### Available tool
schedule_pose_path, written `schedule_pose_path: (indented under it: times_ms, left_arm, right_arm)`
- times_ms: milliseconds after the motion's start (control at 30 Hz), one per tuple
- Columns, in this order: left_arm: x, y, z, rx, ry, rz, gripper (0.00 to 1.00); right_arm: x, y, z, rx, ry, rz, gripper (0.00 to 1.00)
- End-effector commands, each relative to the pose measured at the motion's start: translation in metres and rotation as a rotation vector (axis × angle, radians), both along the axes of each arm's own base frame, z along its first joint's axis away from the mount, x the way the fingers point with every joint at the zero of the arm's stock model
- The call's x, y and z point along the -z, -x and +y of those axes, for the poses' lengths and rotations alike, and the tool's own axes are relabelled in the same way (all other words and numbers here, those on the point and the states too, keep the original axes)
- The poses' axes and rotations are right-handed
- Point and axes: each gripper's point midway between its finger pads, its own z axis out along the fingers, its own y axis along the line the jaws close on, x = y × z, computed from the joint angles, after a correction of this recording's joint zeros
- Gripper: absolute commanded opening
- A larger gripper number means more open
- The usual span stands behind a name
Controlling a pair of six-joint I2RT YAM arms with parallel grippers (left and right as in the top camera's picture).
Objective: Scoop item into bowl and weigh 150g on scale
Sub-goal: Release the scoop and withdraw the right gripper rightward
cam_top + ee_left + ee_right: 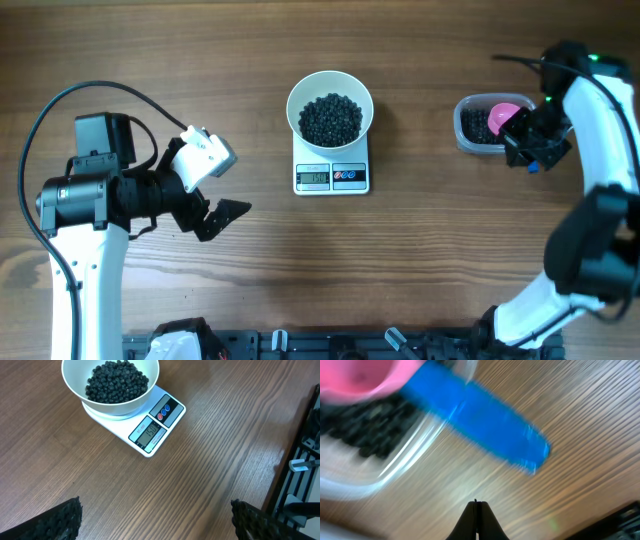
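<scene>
Fingertips of the right gripper [475, 519] sit closest to the right wrist camera, pressed fully together with nothing clamped between them. Just beyond them, toward 12 o'clock in that blurred view, lies the blue handle [480, 427] of a pink scoop [360, 380]. The scoop head rests in a clear tub [402, 460] that holds a quantity of black beads [365, 435]. In the overhead view the tub stands at the 3 o'clock side of the table [420, 260], with the right gripper over its 4 o'clock edge. The left gripper [157, 522] is spread to full width and holds nothing; both of its fingers [60, 520] hang above bare wood at the 8 o'clock side of the table, well apart from the scale [160, 422]. The scale sits near the table centre, slightly toward 12 o'clock, with its display and three round buttons facing 6 o'clock. The digits on the display read 150. The bowl [115, 407] stands upright on the scale platform and contains a dark heap of black beads that covers its floor.
</scene>
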Motion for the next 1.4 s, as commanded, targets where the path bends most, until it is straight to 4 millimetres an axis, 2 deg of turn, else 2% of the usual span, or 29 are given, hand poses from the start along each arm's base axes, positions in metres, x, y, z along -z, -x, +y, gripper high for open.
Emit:
schedule_pose_path:
  times_ms: [0,33,67,100,133,200,233,300,433,467,533,700,800,900,933,1000,1133,1267,1367]
  left_arm:
    - [-0.005,-0.001,0.000,0.016,-0.010,-0.033,1.00]
    - [-0.005,-0.001,0.000,0.016,-0.010,-0.033,1.00]
    - [-0.005,-0.001,0.000,0.016,-0.010,-0.033,1.00]
    - [-0.005,-0.001,0.000,0.016,-0.010,-0.033,1.00]
    - [-0.005,-0.001,0.000,0.016,-0.010,-0.033,1.00]
    - [-0.005,-0.001,0.000,0.016,-0.010,-0.033,1.00]
    - [-0.005,-0.001,0.000,0.016,-0.010,-0.033,1.00]
    - [-0.005,-0.001,0.000,0.016,-0.009,-0.033,1.00]
    - [-0.005,-0.001,0.000,0.016,-0.010,-0.033,1.00]
    - [-0.005,-0.001,0.000,0.016,-0.010,-0.033,1.00]
    - [-0.005,-0.001,0.000,0.016,-0.010,-0.033,1.00]
    - [-0.005,-0.001,0.000,0.016,-0.010,-0.033,1.00]
    - [-0.005,-0.001,0.000,0.016,-0.010,-0.033,1.00]
    - [-0.005,-0.001,0.000,0.016,-0.010,-0.033,1.00]
    - [-0.005,-0.001,0.000,0.016,-0.010,-0.033,1.00]
    - [-0.005,-0.001,0.000,0.016,-0.010,-0.033,1.00]
    - [-0.005,-0.001,0.000,0.016,-0.010,-0.033,1.00]
    - [-0.005,-0.001,0.000,0.016,-0.010,-0.033,1.00]
    - [-0.005,-0.001,0.000,0.016,-0.010,-0.033,1.00]
  right_arm:
    - [-0.072,0.006,0.015,-0.008,-0.060,-0.218,0.21]
    - [-0.089,0.014,0.013,0.001,-0.049,-0.264,0.41]
    - [-0.105,0.020,0.012,0.015,-0.036,-0.316,0.50]
    - [-0.126,0.027,0.008,0.037,-0.015,-0.398,0.64]
    - [-0.137,0.031,0.005,0.070,-0.004,-0.447,0.71]
    - [-0.149,0.037,0.001,0.111,-0.004,-0.527,0.77]
    - [-0.148,0.040,0.000,0.120,-0.005,-0.543,0.81]
    - [-0.135,0.046,0.001,0.132,-0.036,-0.560,0.86]
    - [-0.091,0.045,0.007,0.176,-0.176,-0.601,0.87]
    - [-0.072,0.048,0.007,0.203,-0.215,-0.603,0.87]
    - [-0.048,0.054,0.003,0.250,-0.249,-0.591,0.88]
    - [-0.017,0.051,-0.022,0.333,-0.274,-0.685,0.87]
    - [-0.012,0.038,-0.032,0.334,-0.297,-0.808,0.86]
    - [-0.007,0.024,-0.036,0.313,-0.327,-0.913,0.80]
    - [-0.002,0.022,-0.037,0.328,-0.339,-0.915,0.74]
    - [0.005,0.018,-0.036,0.330,-0.372,-0.917,0.69]
    - [0.011,-0.005,-0.042,0.313,-0.435,-0.977,0.67]
    - [0.029,-0.014,-0.044,0.327,-0.477,-0.968,0.61]
    - [0.037,-0.014,-0.040,0.323,-0.513,-0.947,0.57]
